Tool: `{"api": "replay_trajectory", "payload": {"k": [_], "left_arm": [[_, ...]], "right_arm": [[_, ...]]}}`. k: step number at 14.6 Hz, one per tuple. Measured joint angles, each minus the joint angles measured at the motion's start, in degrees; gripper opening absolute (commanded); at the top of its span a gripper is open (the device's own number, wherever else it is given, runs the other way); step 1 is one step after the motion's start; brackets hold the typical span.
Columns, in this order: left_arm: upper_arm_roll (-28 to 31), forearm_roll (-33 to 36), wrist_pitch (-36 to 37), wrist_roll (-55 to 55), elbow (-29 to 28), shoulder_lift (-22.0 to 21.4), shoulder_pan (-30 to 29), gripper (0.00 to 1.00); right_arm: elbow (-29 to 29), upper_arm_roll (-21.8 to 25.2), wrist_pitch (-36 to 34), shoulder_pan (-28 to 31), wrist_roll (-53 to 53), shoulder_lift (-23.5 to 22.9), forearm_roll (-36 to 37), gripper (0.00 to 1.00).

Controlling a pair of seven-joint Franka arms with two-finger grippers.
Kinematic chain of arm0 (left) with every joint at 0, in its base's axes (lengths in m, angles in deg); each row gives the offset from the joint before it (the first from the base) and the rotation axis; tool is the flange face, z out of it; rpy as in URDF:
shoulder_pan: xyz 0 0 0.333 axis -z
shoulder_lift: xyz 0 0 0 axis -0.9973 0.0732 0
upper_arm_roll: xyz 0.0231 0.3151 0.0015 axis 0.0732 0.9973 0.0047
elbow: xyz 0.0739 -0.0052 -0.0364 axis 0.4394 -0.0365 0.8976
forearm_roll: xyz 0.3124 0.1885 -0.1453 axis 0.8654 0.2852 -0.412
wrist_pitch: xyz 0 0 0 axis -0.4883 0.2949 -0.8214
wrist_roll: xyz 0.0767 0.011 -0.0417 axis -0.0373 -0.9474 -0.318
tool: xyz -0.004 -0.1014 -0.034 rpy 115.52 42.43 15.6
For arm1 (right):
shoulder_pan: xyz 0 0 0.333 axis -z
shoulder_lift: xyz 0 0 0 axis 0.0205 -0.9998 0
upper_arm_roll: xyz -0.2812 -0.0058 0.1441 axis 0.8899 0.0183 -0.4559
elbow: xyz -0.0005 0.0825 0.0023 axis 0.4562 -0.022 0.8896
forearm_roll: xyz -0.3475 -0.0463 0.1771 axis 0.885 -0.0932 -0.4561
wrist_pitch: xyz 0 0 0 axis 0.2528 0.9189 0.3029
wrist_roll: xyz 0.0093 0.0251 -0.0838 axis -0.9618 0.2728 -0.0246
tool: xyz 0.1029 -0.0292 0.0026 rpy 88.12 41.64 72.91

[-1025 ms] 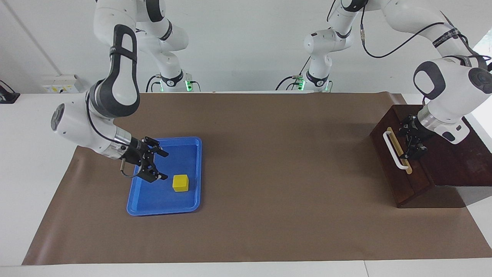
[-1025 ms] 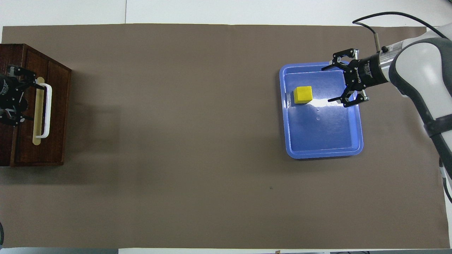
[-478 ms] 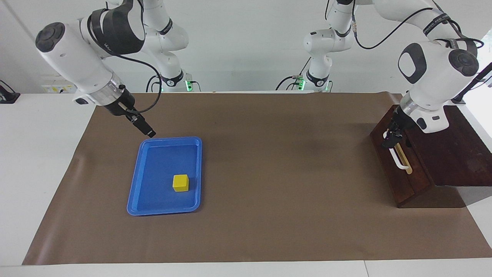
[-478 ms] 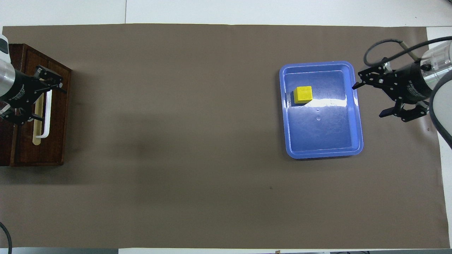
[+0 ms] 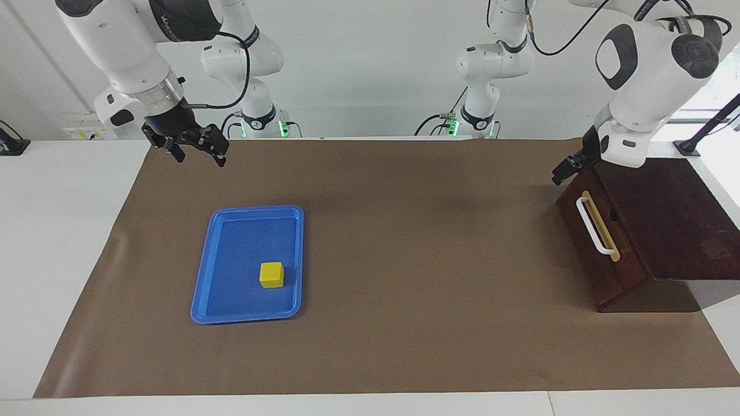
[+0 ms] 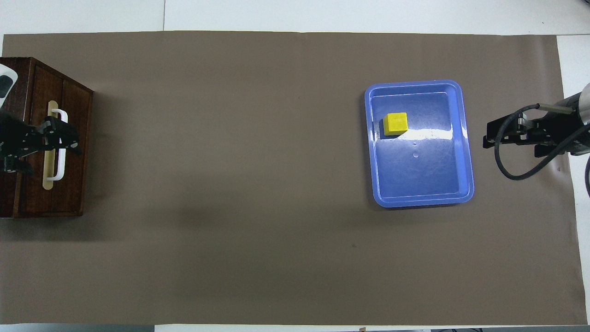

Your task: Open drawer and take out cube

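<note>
The yellow cube (image 5: 272,274) lies in the blue tray (image 5: 245,318), toward the right arm's end of the table; in the overhead view the cube (image 6: 396,124) sits in the tray's (image 6: 421,203) part farther from the robots. The dark wooden drawer (image 5: 584,248) with its white bar handle (image 5: 595,226) is shut, at the left arm's end. My left gripper (image 5: 563,172) is raised, open and empty, above the drawer front's top edge; from overhead it (image 6: 41,147) covers the handle (image 6: 59,161). My right gripper (image 5: 198,157) (image 6: 511,143) is open and empty, raised over the brown mat beside the tray.
A brown mat (image 5: 404,231) covers the table. The drawer sits in a dark wooden cabinet (image 5: 676,219) at the mat's edge. The white table edge (image 5: 63,231) runs past the tray.
My right gripper has lifted off the tray and drawn back toward the robots. My left gripper has risen from the drawer handle. The cube and drawer have not moved.
</note>
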Motion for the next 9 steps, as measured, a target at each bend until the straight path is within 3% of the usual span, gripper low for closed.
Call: {"api": "replay_trajectory", "payload": {"k": [3, 9], "left_arm": [[-0.6, 0.0, 1.8, 4.3, -2.8, -3.8, 0.1, 1.00], [-2.1, -0.1, 1.7, 11.1, -3.9, -4.0, 0.1, 1.00]], "right_arm": [[-0.6, 0.0, 0.1, 0.4, 6.6, 0.0, 2.2, 1.00], [-0.7, 0.0, 0.3, 0.4, 11.4, 0.0, 4.1, 1.00]]}}
